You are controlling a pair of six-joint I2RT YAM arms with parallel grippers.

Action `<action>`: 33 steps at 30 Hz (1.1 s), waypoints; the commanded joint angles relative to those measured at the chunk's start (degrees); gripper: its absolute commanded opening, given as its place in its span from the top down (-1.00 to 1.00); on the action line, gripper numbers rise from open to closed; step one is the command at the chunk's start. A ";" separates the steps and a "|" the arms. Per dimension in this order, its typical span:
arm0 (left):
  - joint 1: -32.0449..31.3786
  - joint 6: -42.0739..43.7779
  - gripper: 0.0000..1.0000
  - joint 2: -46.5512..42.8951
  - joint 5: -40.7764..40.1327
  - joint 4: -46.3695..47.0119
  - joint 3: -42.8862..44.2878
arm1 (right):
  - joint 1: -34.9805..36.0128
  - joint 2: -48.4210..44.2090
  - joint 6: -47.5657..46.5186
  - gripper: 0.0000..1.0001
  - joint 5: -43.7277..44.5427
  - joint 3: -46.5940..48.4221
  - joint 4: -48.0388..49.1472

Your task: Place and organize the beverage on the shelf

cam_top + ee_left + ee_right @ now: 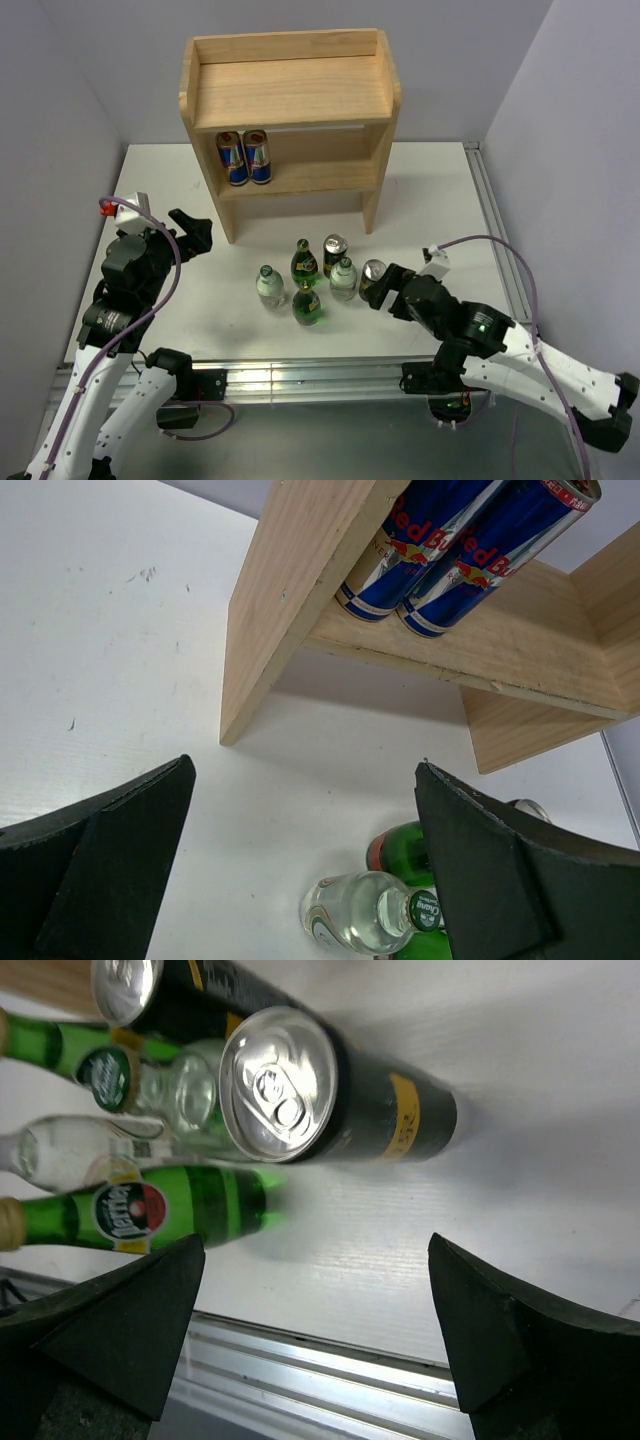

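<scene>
At twelve o'clock the shelf [290,95] is holding two blue cans [245,157] on its lower tier; six drinks [308,303] are waiting at centre, left gripper [193,233] and right gripper [383,287] gaping empty.

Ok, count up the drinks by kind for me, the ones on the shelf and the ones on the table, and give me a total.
Blue cans, on the shelf: 2
Black cans: 2
Green bottles: 2
Clear bottles: 2
Total: 8

"Red Bull" stands in red letters on each of the two blue cans [400,550]
</scene>
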 commanded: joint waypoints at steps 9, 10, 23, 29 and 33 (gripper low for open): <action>0.10 1.85 -0.99 -0.89 0.48 3.02 -0.42 | 9.66 12.59 4.74 -1.00 16.38 -3.94 12.60; 0.10 1.94 -0.99 -0.89 0.66 3.10 -0.42 | 9.66 12.76 4.13 -1.00 17.79 -4.12 13.32; 0.10 2.29 -0.99 -1.59 1.45 3.28 -0.51 | 9.48 29.97 -0.18 -1.00 30.19 -0.96 22.37; 0.10 2.38 -0.99 -1.68 2.06 3.46 -0.60 | 9.48 33.15 1.40 -1.00 33.26 -1.92 25.01; 0.10 2.47 -0.99 -1.59 2.42 3.54 -0.60 | 9.39 33.94 0.88 -1.00 35.81 -4.21 28.78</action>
